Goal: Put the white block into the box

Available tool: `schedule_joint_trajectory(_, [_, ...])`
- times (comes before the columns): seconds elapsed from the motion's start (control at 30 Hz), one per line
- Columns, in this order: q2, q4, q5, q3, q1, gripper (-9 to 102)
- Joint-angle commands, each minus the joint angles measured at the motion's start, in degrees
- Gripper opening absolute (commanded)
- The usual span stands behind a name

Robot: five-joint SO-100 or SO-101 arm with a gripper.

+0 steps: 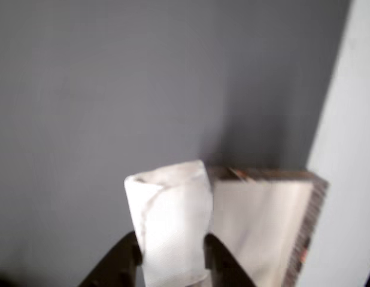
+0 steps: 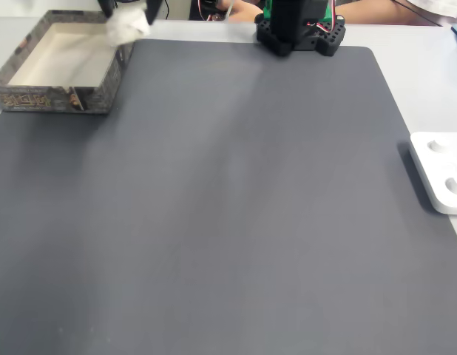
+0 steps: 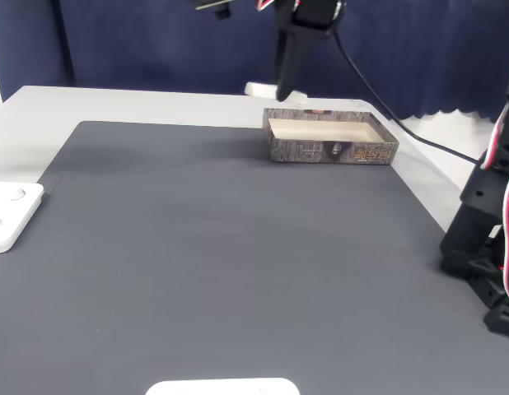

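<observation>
Fingers: two dark fingers (image 1: 119,263) closed against either side of the white block (image 1: 170,224).
Gripper (image 1: 171,263): raised off the grey mat (image 2: 236,207).
Block: in the air at the box's (image 2: 55,97) edge, above the rim.
Box: mat corner, cream inside.

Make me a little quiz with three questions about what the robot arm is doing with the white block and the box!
1. True or false: the small white oblong block is held between the gripper's dark fingers.
2. In the other view, where is the shallow brown-rimmed cardboard box from the block? A) left B) right
3. Fill in: the box stands on the dark grey ____.

Key
1. True; it is up in the air.
2. B
3. mat
</observation>
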Motion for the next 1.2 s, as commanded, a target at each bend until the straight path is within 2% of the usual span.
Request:
schedule_joint_trajectory(0.0, [4.9, -1.1, 4.2, -0.4, 6.5, -2])
schedule_joint_trajectory(0.43, [-2.0, -5.8, 20.3, -0.4, 21.2, -2])
schedule_joint_trajectory(0.6, [-8.1, -8.5, 23.3, -0.9, 24.7, -2])
schedule_joint_trajectory(1.17, [-26.5, -10.9, 25.5, -15.9, 24.7, -2])
